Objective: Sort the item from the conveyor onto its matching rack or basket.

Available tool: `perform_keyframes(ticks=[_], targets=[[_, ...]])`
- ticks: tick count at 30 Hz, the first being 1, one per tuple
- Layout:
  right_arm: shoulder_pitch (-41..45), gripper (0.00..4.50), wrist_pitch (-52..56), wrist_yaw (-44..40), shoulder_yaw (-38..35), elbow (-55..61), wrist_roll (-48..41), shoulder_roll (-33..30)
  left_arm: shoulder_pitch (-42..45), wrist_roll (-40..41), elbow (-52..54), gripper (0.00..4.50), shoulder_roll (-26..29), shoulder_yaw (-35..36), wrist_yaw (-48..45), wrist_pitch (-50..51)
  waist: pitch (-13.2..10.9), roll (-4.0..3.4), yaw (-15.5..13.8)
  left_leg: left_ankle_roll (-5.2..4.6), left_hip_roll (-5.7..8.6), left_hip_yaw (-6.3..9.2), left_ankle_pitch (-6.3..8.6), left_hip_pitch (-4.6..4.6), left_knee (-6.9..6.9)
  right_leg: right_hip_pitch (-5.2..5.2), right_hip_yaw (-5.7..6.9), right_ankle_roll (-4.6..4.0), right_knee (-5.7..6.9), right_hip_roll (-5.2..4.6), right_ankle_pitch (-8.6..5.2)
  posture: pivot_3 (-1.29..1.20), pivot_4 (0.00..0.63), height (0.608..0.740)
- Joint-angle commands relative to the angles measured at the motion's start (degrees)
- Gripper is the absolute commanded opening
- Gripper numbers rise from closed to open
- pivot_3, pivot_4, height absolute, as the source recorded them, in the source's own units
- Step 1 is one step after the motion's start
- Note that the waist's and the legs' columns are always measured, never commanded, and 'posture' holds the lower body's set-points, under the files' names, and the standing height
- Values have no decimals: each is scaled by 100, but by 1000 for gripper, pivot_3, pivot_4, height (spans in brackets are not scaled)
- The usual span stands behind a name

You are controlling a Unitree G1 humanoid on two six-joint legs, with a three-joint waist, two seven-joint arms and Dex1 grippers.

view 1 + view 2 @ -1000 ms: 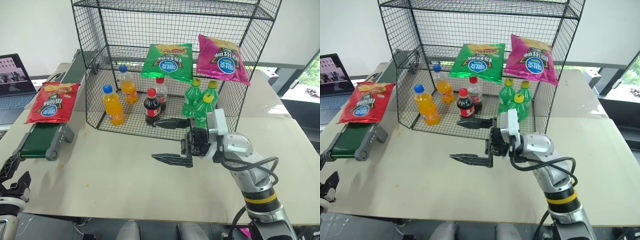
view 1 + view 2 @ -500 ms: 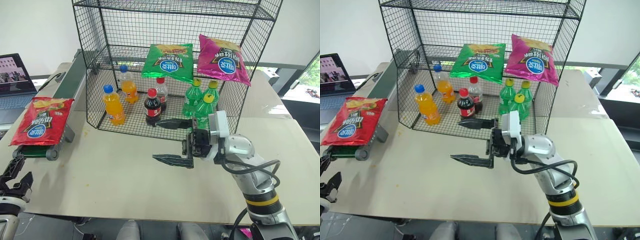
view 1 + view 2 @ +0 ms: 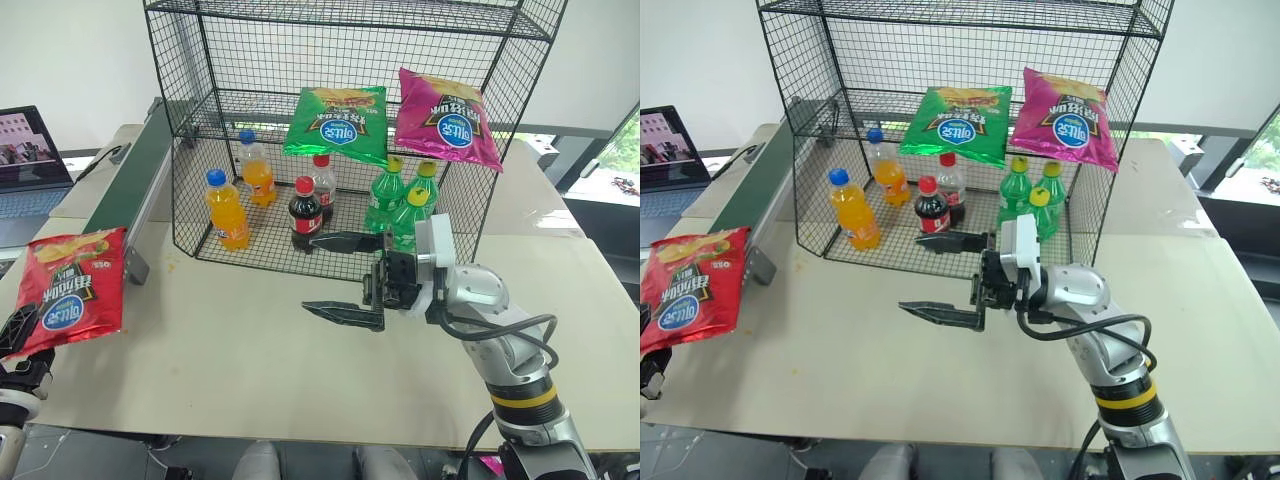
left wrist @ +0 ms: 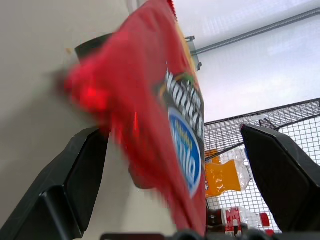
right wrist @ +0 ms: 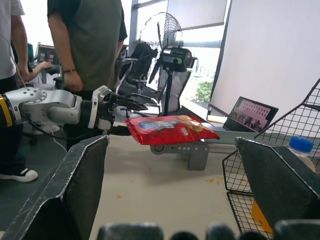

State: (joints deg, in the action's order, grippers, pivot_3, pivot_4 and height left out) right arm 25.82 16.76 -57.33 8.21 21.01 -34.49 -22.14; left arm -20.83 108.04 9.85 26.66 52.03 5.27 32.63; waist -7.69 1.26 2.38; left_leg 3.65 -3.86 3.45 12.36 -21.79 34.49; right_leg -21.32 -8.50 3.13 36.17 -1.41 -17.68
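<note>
The red crisp bag (image 3: 72,290) is off the near end of the conveyor (image 3: 130,185), tilted over the table's (image 3: 250,370) front-left corner. It sits between the fingers of my left gripper (image 5: 131,103), which stand wide apart on either side of it — nothing is clamped on it. My right gripper (image 3: 345,278) hangs spread and empty over the middle of the table, just in front of the rack (image 3: 200,100).

What worries me is the corner. With the bag loose and partly past the table's edge, a late close could let it slide to the floor. A close on only the slack foil could let it swing and pull free on the way to the rack. The green bag (image 3: 335,122) and magenta bag (image 3: 445,118) hang near the rack's front — a clumsy placement could knock one down.
</note>
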Motion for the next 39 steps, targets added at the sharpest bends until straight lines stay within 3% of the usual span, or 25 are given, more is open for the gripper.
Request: perform_keyframes(ticks=[1, 2, 3, 5, 10, 19, 22, 26, 28, 33, 39], targets=[[125, 4500, 62, 73, -33, 277, -83, -1, -3, -56, -24, 3231, 109, 198, -145, -10, 0, 0, 0, 0, 0, 0, 0, -2, -3, -1, 0, 0, -2, 0, 0, 0, 150, 740], [146, 4500, 76, 88, -25, 276, -82, 4, 3, -66, -31, 3165, 114, 193, -140, -1, 0, 0, -1, 0, 0, 0, 0, -2, -6, -2, 0, 0, -3, 0, 0, 0, 150, 740], [166, 4500, 85, 99, -17, 270, -78, 11, 15, -76, -36, 2576, 119, 185, -133, 1, 0, 1, -2, 0, -1, 0, 0, -2, -9, -2, 0, 0, -4, 0, 0, 0, 150, 740], [191, 4500, 94, 117, -10, 258, -68, 25, 42, -88, -32, 2197, 125, 163, -118, 5, 0, 0, -2, 0, -1, 0, 0, -1, -10, -2, 0, 0, -4, 0, 0, 0, 150, 740], [178, 4500, 36, 162, -32, 214, -7, 41, 165, -6, 128, 29, 237, 171, -68, 36, 0, 1, -8, 1, -1, 0, 0, -1, -10, -2, 0, 0, -5, 0, 0, 0, 150, 740], [-57, 4500, -108, 754, -416, 210, 279, 37, 1182, 496, 1470, 29, 983, 20, 279, 254, -3, 10, -60, 7, 0, 1, -4, -4, -10, -2, 1, 2, -5, -2, 2, 0, 150, 740], [-151, 4500, -95, 1214, -544, 317, 438, 93, 2061, 496, 1810, 29, 1031, -311, 517, 269, -4, 5, -92, 9, 1, -1, -5, -4, -10, -1, 0, 4, -8, -2, 4, 0, 150, 740], [-380, 4500, -86, 1783, -557, 653, 700, 200, 3728, 496, 1988, 29, 928, -1365, 913, 295, -4, 5, -146, 14, 0, 2, -9, -8, -12, -5, 3, 4, -4, 1, 6, 0, 150, 740], [-534, 4500, -66, 2019, -562, 835, 790, 252, 4651, 496, 1760, 29, 753, -1894, 1031, 381, -4, 6, -167, 14, 2, 2, -10, -12, -11, -4, 2, 7, -5, 0, 8, 0, 150, 740], [-737, 4500, -23, 2418, -540, 1155, 965, 313, 5938, 496, 905, 29, 417, -2437, 871, 825, -4, 3, -121, 14, 5, 1, -11, -14, -5, -2, -1, 15, -8, 1, 16, 0, 150, 740], [-897, 4500, 104, 2916, -605, 1533, 1109, 310, 6035, 57, -873, 29, 361, -2874, -79, 1219, -2, -17, -98, 13, 6, 7, -13, -6, -9, -2, 1, 15, -1, 5, 15, 0, 150, 740]])
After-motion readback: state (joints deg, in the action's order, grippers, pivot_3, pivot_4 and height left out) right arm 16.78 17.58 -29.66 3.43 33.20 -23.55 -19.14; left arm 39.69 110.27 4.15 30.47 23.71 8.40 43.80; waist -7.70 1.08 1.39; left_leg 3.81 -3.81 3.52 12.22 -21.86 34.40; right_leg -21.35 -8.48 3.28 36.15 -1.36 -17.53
